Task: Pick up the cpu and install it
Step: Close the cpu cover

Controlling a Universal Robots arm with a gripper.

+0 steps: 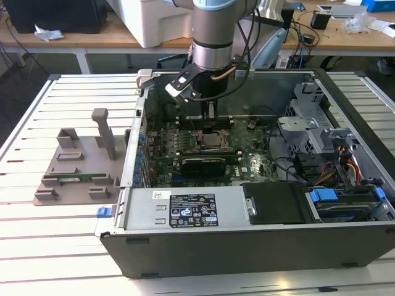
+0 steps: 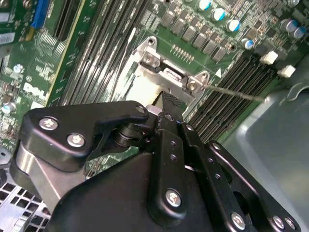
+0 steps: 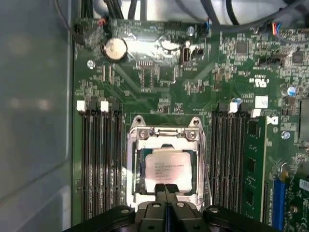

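At the centre of the exterior view, inside the open computer case (image 1: 247,250), the cpu (image 1: 213,140) lies flat within the silver socket frame (image 3: 166,133) of the green motherboard (image 3: 159,72). The gripper (image 3: 166,188) hangs directly over the chip's near edge. Its two fingers are pressed together with no gap, and I see nothing held between them.

Status, as I judge it: pick-up and seating appear complete. Locking does not, because a thin wire lever (image 2: 234,93) stands clear of the frame.

Count:
- One cpu, one socket frame and one gripper.
- One grey tray (image 1: 80,157) at the exterior view's left, on the slatted table (image 1: 37,246).
- One green memory stick (image 1: 73,179), resting in that tray.
- Two banks of memory slots, one either side of the socket.
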